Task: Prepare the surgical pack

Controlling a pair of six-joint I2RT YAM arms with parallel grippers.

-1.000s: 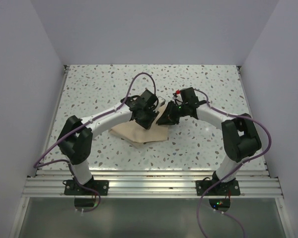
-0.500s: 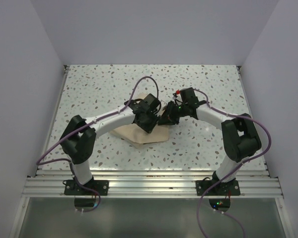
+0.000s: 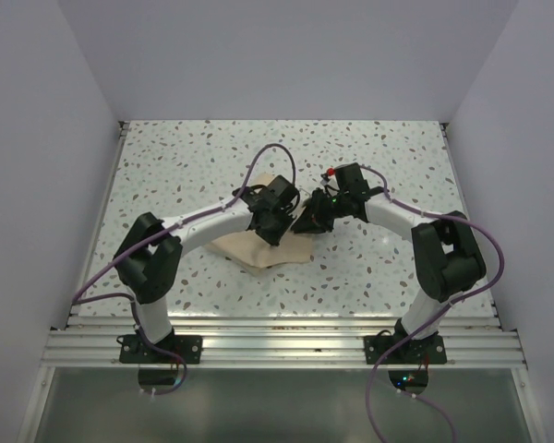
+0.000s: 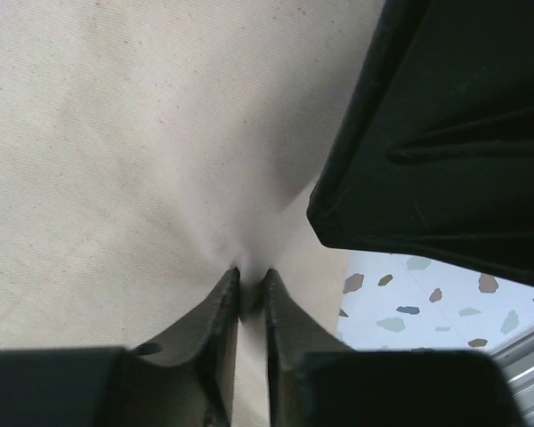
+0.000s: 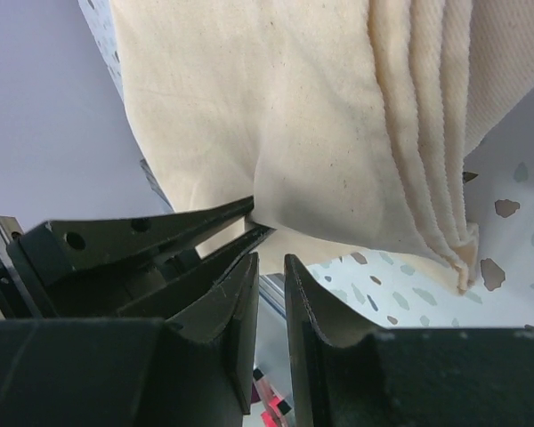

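Tan cloth (image 3: 257,247), mid-frame on the speckled table (image 3: 185,157), sits clamped by a thin fold in the left gripper (image 4: 251,277) while the right gripper (image 5: 270,263), fingers almost together on nothing, crowds alongside, so the fold could slip or the grippers collide.

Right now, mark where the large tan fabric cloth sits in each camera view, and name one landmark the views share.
Top external: the large tan fabric cloth lies at table centre, partly under both arms.
Left wrist: the cloth fills the upper left, a fold pinched by the left pincer.
Right wrist: the cloth shows as folded layers across the top.
Shared landmark: the white speckled table.
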